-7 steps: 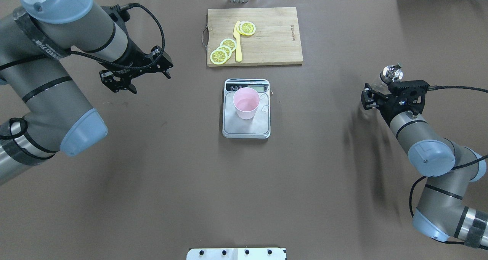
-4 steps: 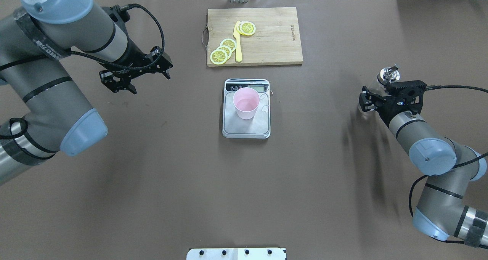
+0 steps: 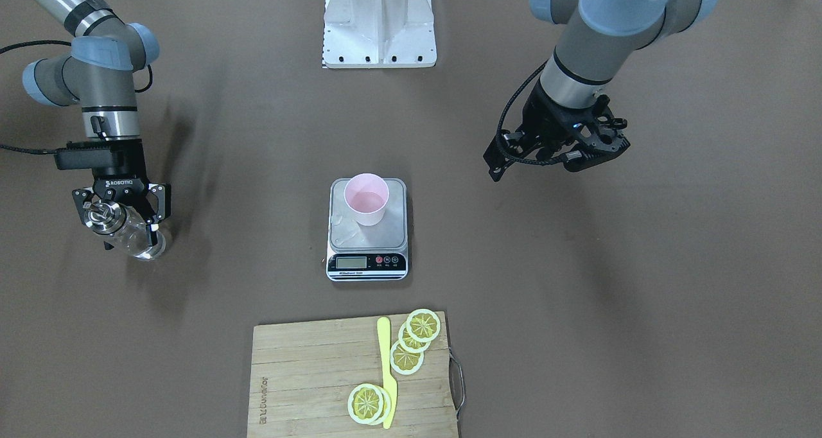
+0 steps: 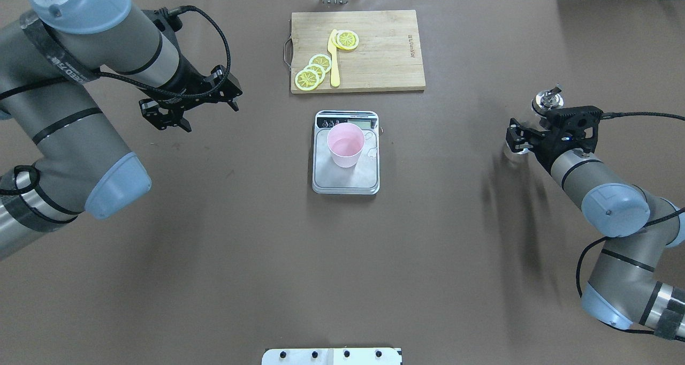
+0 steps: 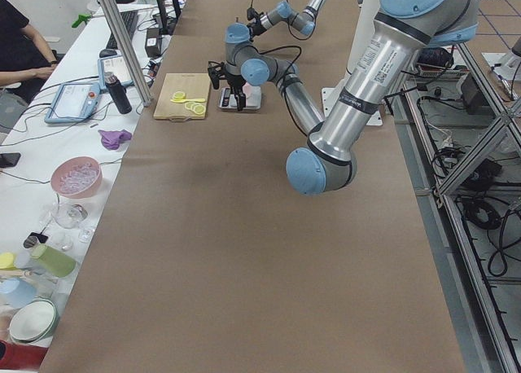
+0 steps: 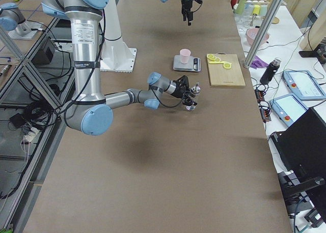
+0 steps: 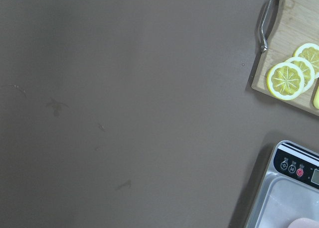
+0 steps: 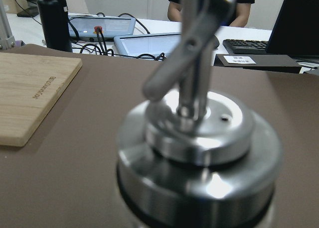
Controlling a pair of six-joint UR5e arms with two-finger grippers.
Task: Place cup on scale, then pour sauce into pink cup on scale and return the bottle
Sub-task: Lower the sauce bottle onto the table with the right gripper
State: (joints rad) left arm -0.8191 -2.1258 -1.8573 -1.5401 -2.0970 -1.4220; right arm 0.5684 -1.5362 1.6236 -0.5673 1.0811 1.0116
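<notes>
Cup (image 4: 345,144) stands on scale (image 4: 348,182); right claw (image 3: 127,231) grips bottle (image 3: 140,244) far aside, left claw (image 4: 211,113) spread empty; pouring status unclear.

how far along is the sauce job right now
Done: the cup stands on the scale. Whether sauce is already in it I cannot tell. In hand: the right gripper has its fingers closed on the bottle, upright and low, far off to the scale's side. Left: set the bottle down, let go, perhaps after pouring.
</notes>
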